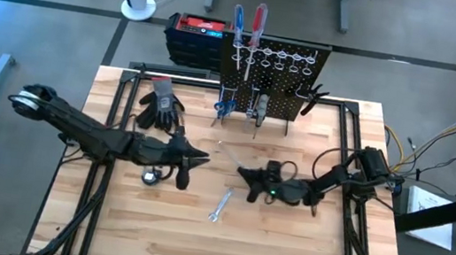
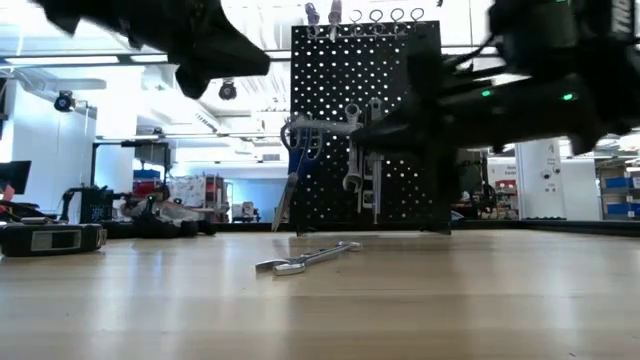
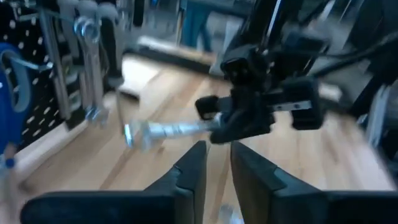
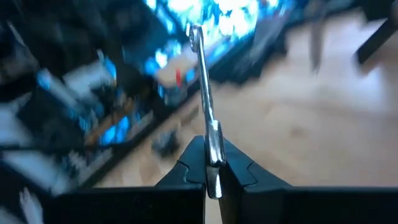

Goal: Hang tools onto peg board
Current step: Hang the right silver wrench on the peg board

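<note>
One silver wrench (image 4: 205, 106) is pinched by the right end effector (image 1: 244, 175), a second wrench (image 1: 219, 207) is left on the table (image 1: 282, 251), and the left end effector (image 1: 199, 156) is held slightly parted, empty.

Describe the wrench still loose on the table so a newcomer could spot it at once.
Start at the black peg board standing at the table's far edge, then come toward the near edge, past the two grippers meeting mid-table. The loose wrench lies flat on bare wood just nearer than the gap between them. Unlike the wrench in the right gripper or those hung on the board, nothing touches it.
</note>
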